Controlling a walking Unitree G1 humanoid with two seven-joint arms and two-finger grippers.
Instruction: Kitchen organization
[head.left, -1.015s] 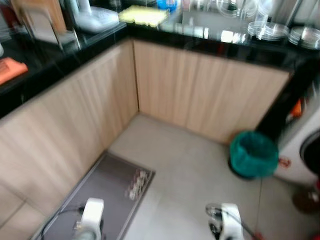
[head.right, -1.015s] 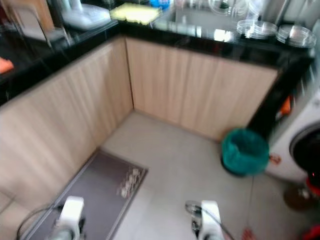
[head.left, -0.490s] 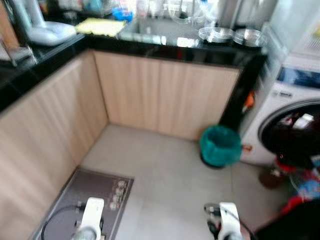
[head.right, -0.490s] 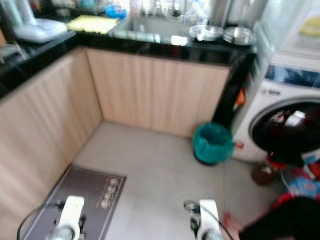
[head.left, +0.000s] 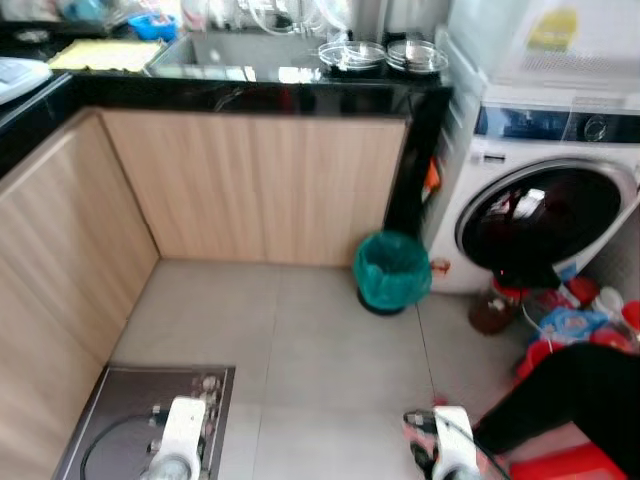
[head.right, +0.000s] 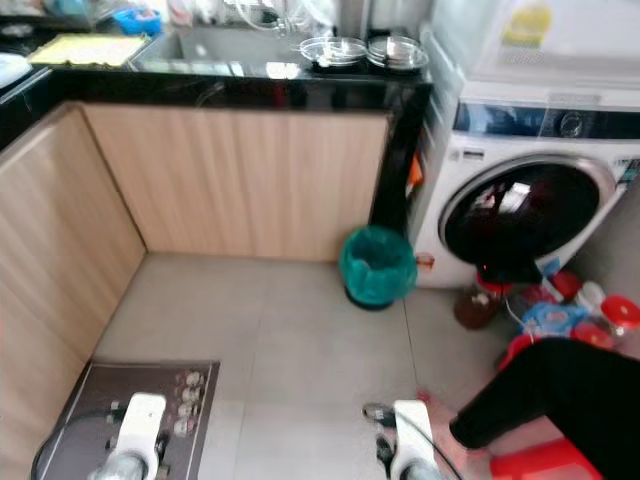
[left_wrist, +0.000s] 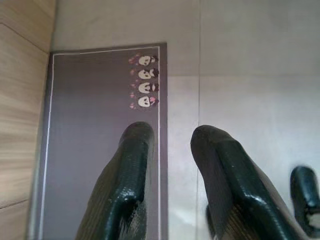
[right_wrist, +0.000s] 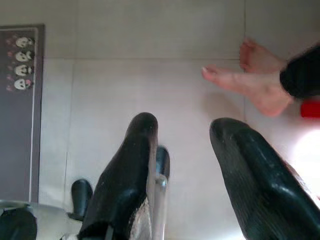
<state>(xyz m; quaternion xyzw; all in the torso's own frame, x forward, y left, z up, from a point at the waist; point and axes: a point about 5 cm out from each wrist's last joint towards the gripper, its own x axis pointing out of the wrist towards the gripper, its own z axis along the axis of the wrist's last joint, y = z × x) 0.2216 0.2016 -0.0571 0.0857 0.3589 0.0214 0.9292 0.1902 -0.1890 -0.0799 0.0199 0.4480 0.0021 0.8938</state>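
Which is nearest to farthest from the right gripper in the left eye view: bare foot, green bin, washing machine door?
From the right gripper:
1. Person's bare foot, on the tile right beside it.
2. Green-lined round bin, ahead at the cabinet's end.
3. Dark round washing machine door, farther ahead, to the right.

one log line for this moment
left end effector open, idle | right end effector open, idle | green bin beside white washing machine

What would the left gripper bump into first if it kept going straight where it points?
Probably the grey floor mat. The left gripper hangs pointing down over the mat's edge, fingers apart, nothing between. Depth is unclear, so it might meet the bare floor tiles beside it.
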